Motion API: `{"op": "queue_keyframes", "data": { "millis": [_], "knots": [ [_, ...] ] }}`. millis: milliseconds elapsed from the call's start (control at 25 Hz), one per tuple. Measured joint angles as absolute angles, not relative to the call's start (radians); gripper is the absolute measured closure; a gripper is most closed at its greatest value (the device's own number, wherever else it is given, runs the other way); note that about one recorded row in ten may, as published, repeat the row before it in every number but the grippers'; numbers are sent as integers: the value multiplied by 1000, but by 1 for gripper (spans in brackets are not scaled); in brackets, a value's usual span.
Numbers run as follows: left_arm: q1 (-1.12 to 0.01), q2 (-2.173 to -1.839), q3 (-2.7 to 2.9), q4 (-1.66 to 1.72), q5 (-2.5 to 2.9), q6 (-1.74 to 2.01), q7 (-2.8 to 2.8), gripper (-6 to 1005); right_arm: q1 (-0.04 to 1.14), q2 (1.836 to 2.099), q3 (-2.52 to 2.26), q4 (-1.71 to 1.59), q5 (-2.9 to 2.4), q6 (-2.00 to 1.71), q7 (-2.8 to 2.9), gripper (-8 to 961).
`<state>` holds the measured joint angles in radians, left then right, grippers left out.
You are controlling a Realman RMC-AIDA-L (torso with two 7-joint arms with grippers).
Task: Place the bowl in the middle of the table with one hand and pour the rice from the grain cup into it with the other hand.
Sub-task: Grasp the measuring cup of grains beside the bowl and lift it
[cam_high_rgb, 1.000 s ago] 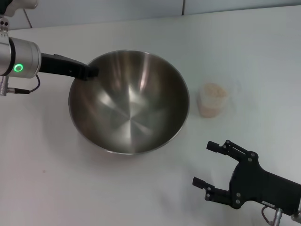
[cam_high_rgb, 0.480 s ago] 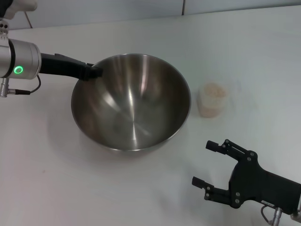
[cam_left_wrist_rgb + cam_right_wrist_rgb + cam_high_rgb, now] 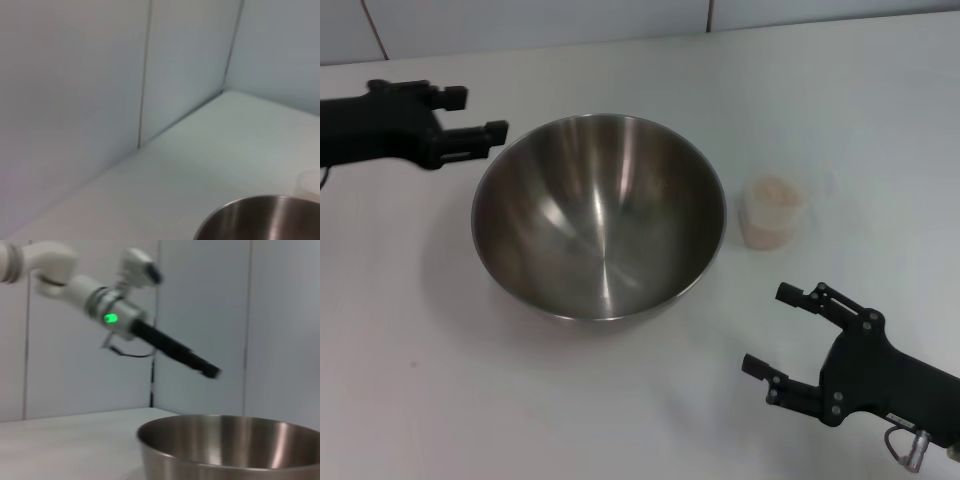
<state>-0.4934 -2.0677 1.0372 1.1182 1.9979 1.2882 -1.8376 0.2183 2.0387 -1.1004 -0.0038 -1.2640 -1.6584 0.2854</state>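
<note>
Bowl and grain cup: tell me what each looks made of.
The bowl looks like stainless steel with a brushed, shiny finish: its inside shows streaked reflections. The grain cup looks like clear plastic, though glass cannot be ruled out: the pale rice shows through its wall.

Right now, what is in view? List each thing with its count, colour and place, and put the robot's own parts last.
bowl: one, shiny steel, upright and empty in the middle of the table.
grain cup: one, clear plastic, standing apart from the bowl on the robot's right side.
rice: one pale beige heap, inside the grain cup.
table: one, white, under everything.
wall: pale panels with dark seams, behind the table's far edge.
left pincer: one, black, open, beside the bowl's far left rim, not touching it.
right pincer: one, black, open and empty, near the table's front edge, short of the grain cup.
</note>
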Motion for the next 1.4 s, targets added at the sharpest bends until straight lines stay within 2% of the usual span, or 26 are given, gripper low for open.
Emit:
{"op": "queue_keyframes", "data": {
  "millis": [40,80,120,160,240,400,520,720,1400],
  "knots": [
    [-411,-2066,1040,1154,1905,1310,-1717,357,209,2039,-1074,-2,-1264,-1659,287,121],
    [-411,-2066,1040,1154,1905,1310,-1717,342,209,2039,-1074,-2,-1264,-1659,287,121],
    [-327,-2066,1041,1174,1819,1332,-1586,328,196,2039,-1037,0,-1264,-1659,289,121],
    [-327,-2066,1041,1174,1819,1332,-1586,313,187,2040,-1012,0,-1264,-1659,290,121],
    [-215,-2066,1038,1165,1726,1345,-1433,284,169,2045,-963,-1,-1264,-1657,290,120],
    [-156,-2064,1016,1077,1701,1400,-1309,225,146,2053,-880,-5,-1264,-1644,284,120],
    [-149,-2063,1000,999,1701,1433,-1250,181,135,2061,-798,-6,-1264,-1617,283,120],
    [-146,-2062,992,932,1711,1457,-1223,181,132,2078,-617,-5,-1264,-1529,285,120],
    [-141,-2062,992,927,1711,1465,-1212,182,235,2085,-522,4,-1262,-1352,287,121]
  ]
}}
